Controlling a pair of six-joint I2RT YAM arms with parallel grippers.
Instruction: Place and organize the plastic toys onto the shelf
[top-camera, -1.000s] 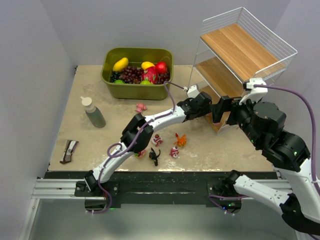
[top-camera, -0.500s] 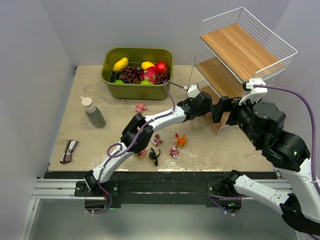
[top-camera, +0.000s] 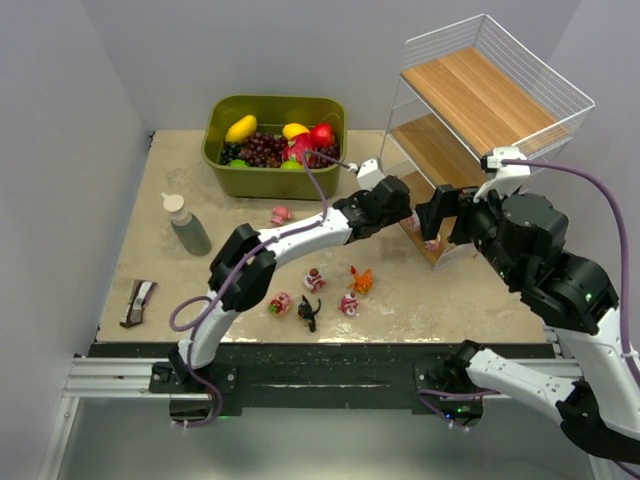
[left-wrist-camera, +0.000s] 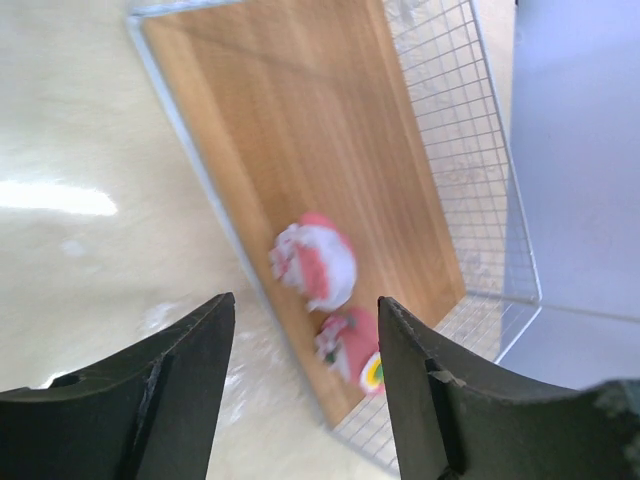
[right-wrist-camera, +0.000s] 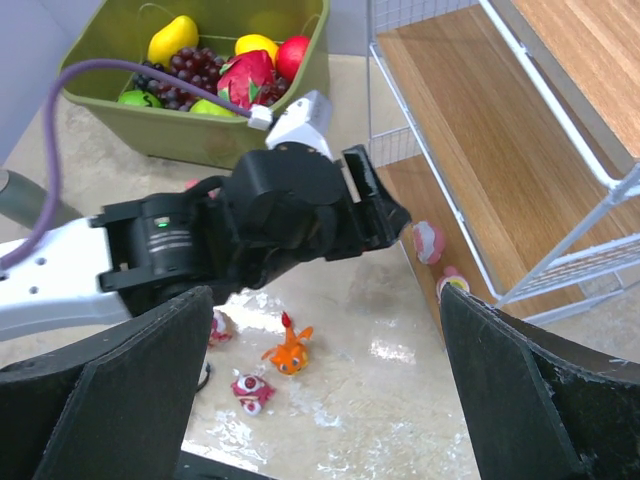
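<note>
Two pink toys (left-wrist-camera: 315, 265) on shelf (left-wrist-camera: 300, 130)

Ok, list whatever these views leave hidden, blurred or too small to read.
- Top view: lowest tier of the shelf sits mostly behind both arms.
- Left wrist: the two pink toys on that tier are blurred; details unreadable.
- Top view: dark item at the table's left edge, too small to identify.

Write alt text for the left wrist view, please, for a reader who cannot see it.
Two pink-and-white toys lie on a wooden tier of the shelf, near its front edge. The left gripper hangs open and empty in the foreground, beige table at left.
</note>
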